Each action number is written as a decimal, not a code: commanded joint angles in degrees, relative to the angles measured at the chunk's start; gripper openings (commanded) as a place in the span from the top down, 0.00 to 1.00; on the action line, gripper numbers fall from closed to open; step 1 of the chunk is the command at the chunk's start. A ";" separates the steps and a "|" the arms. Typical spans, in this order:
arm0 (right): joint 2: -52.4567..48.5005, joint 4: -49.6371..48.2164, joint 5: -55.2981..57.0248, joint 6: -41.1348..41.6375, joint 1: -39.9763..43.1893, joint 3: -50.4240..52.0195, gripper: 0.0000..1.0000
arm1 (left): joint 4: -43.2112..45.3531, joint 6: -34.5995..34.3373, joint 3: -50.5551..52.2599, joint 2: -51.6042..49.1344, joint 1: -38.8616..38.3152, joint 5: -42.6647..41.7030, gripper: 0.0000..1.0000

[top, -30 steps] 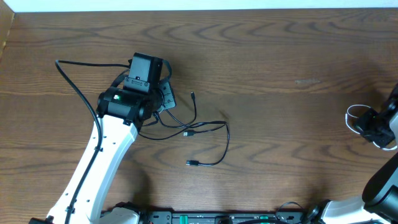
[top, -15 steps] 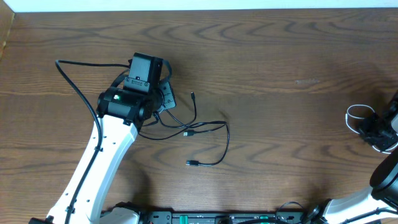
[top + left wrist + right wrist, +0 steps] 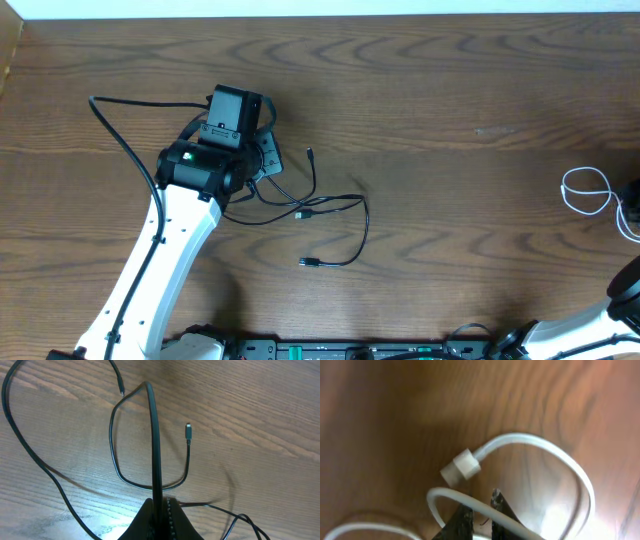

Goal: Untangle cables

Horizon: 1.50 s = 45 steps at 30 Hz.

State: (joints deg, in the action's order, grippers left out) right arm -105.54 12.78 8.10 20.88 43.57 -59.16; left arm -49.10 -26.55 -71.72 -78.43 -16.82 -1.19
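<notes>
The black cable [image 3: 340, 200] sprawls in loose loops at centre-left of the table, one plug end [image 3: 310, 262] lying toward the front. My left gripper [image 3: 264, 158] is shut on a strand of it. In the left wrist view that strand [image 3: 155, 435] rises straight out of the pinched left gripper [image 3: 160, 503]. The white cable [image 3: 585, 190] lies looped at the far right, apart from the black one. In the right wrist view its loop [image 3: 545, 445] and white plug [image 3: 461, 467] lie just past my right gripper [image 3: 480, 500]. Those jaws stand slightly apart, with a white strand across the tips.
The left arm's own thicker black wire [image 3: 120, 140] arcs over the table at the left. The right arm [image 3: 628, 290] shows only at the right edge of the overhead view. A white wall strip [image 3: 320, 8] runs along the table's far edge.
The right arm has drawn off to the right edge, and the white loop now shows whole and a little stretched rightward. Left arm and black cable have not moved.
</notes>
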 commanded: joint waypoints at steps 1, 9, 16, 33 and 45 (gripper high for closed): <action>-0.33 -2.34 -6.36 -3.85 0.42 0.02 0.94 | -0.13 0.59 -0.50 0.31 -0.02 0.13 0.92; 0.17 -3.67 -30.93 -6.75 -1.16 -0.94 0.93 | -0.63 0.61 -0.50 0.31 -0.02 0.13 0.92; 3.52 7.48 -27.76 -6.60 -1.25 -10.29 0.83 | -2.08 0.61 -0.50 0.31 -0.02 0.11 0.92; 4.26 43.82 -40.02 -27.32 -29.20 -16.04 0.25 | 9.07 1.07 -0.50 0.31 -0.02 -21.68 0.92; 4.26 41.44 -32.76 -28.06 -45.59 -16.04 0.12 | 18.40 7.74 -0.50 0.20 -0.02 -45.38 0.22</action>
State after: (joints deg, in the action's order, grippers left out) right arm -101.73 54.02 -25.61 -6.31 -0.56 -75.00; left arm -24.40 -23.70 -71.83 -78.39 -16.97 -50.43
